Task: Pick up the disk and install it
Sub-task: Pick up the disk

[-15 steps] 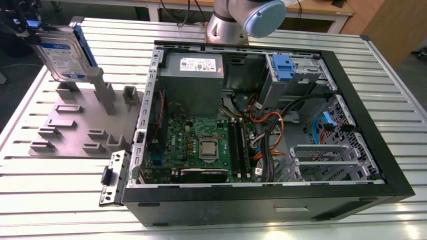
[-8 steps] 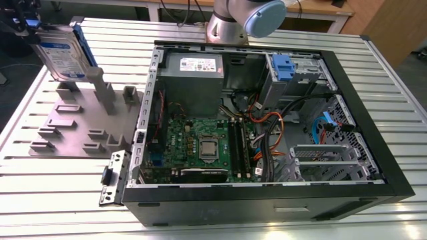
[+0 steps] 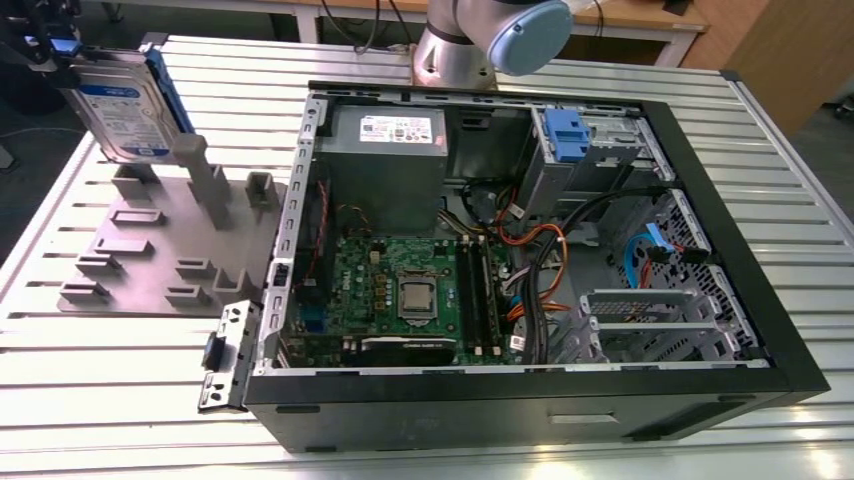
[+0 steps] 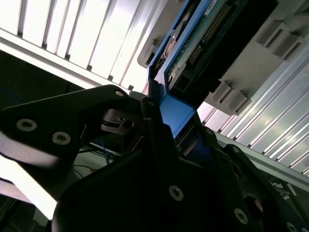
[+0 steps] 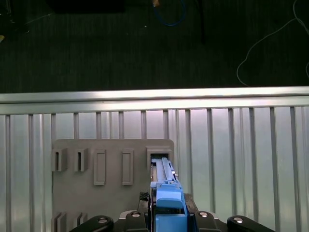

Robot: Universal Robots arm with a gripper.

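Gripper [image 5: 169, 215] is over the far corner of the surface [image 3: 120, 380], at the exterior view's left. Jaws are drawn in tight on the blue frame [image 4: 174, 113] at the disk's upper edge, no gap showing on either side. Disk [image 3: 123, 110] stands on edge, label facing the exterior camera, above the grey holder plate [image 3: 147, 250]. Its lower corner is hidden behind one of the posts [image 3: 207, 175], so I cannot tell whether the bottom edge is clear of the slot [image 5: 159, 159]. Judgement: the step in hand is the lift out of the holder. To do it well, draw the disk straight along the slot line with no sideways lean, since the posts flank it closely and a tilted disk would bind or scrape its frame. The grip sits on plastic only and near one end, so a slow, square pull seems wise, lest the disk swing in the jaws. Room: open air above the holder. The surface's edge lies just beyond the plate on the exterior view's left. The computer case [image 3: 534, 405] lies open, its near wall just beside the plate on the exterior view's right. Inside, cables [image 3: 534, 245] crowd the middle.
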